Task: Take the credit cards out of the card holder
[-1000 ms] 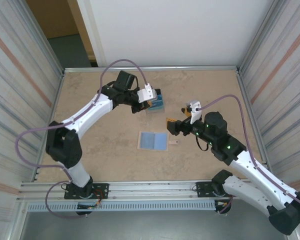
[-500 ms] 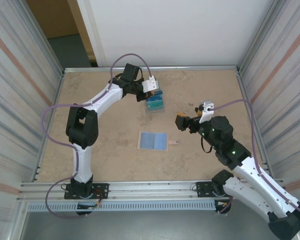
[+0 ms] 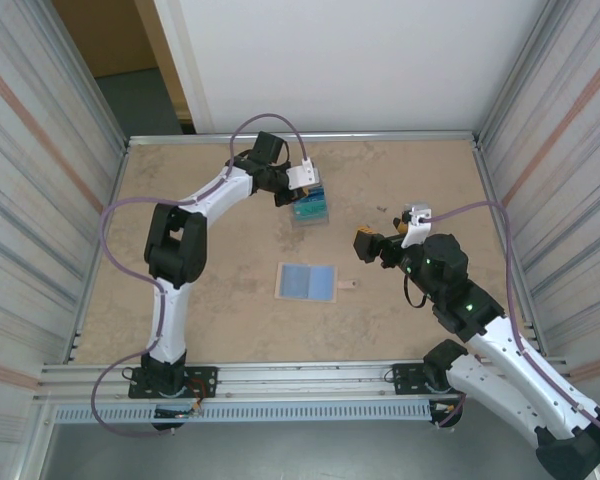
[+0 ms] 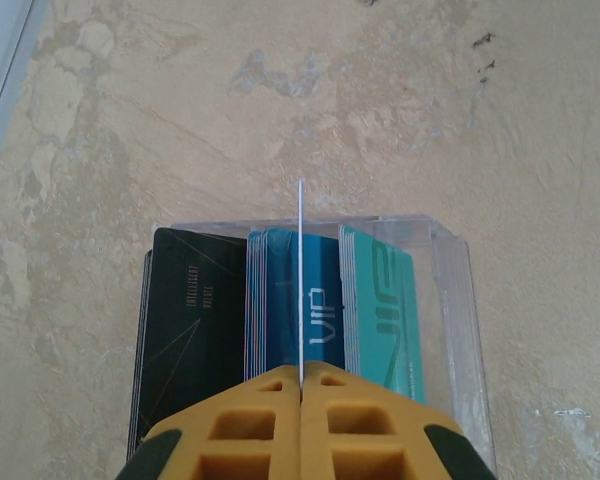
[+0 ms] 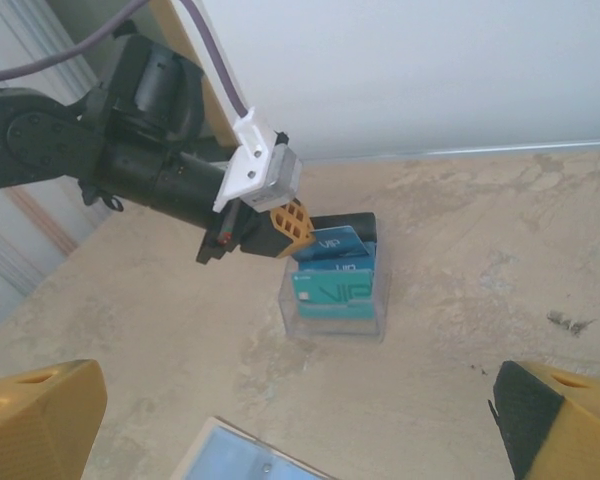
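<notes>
- Card holder (image 3: 306,281): lies open and flat on the worktop (image 3: 210,290), nearest the arm bases, pale blue inside up, with its small tan tab (image 3: 348,285) to the right. Nothing pins it. Whether any card is left inside cannot be told.
- Right end effector (image 3: 375,240): hangs just beyond the tab, fingers wide apart and holding nothing.
- Left end effector (image 4: 300,390): farther back, over the clear tray (image 4: 450,300). Its fingers are clamped together on a credit card (image 4: 299,280), which is seen edge-on as a thin line standing over the blue stack (image 4: 275,300), between the black stack (image 4: 185,320) and the teal stack (image 4: 380,300).
- Risk, release: the card is held on edge. Let go in this pose, it would likely tip either way, wedging between stacks or leaning on the tray wall instead of lying flat.
- Risk, contact: the tray looks light. A low descent could push it or upset the stacks.
- Risk, holder: being unpinned, it may slide if a card is pulled from it.
</notes>
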